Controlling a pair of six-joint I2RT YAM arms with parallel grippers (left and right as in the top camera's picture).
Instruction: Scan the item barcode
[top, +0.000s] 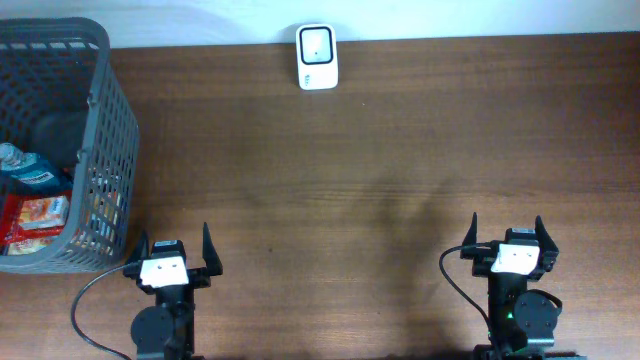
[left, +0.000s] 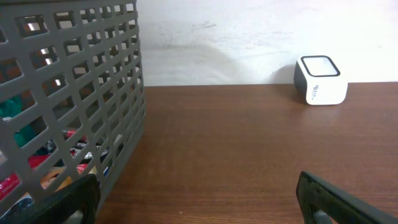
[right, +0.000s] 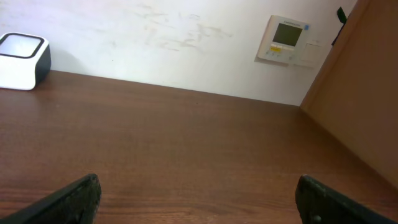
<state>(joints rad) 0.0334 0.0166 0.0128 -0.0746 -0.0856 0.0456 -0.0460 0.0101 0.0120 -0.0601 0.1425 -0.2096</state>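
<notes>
A white barcode scanner (top: 318, 57) with a dark window stands at the table's far edge, also seen as the scanner (left: 319, 79) in the left wrist view and the scanner (right: 23, 60) in the right wrist view. Packaged items (top: 35, 213), red and blue, lie inside the grey mesh basket (top: 100, 150) at the far left; no barcode can be made out. My left gripper (top: 174, 250) sits open near the front edge, just right of the basket (left: 81, 106), nothing between its fingers. My right gripper (top: 507, 235) is open at the front right, nothing held.
The wooden table (top: 360, 180) runs between the arms and the scanner. A white wall with a thermostat panel (right: 286, 39) stands behind, and a brown panel (right: 360, 93) rises at the right.
</notes>
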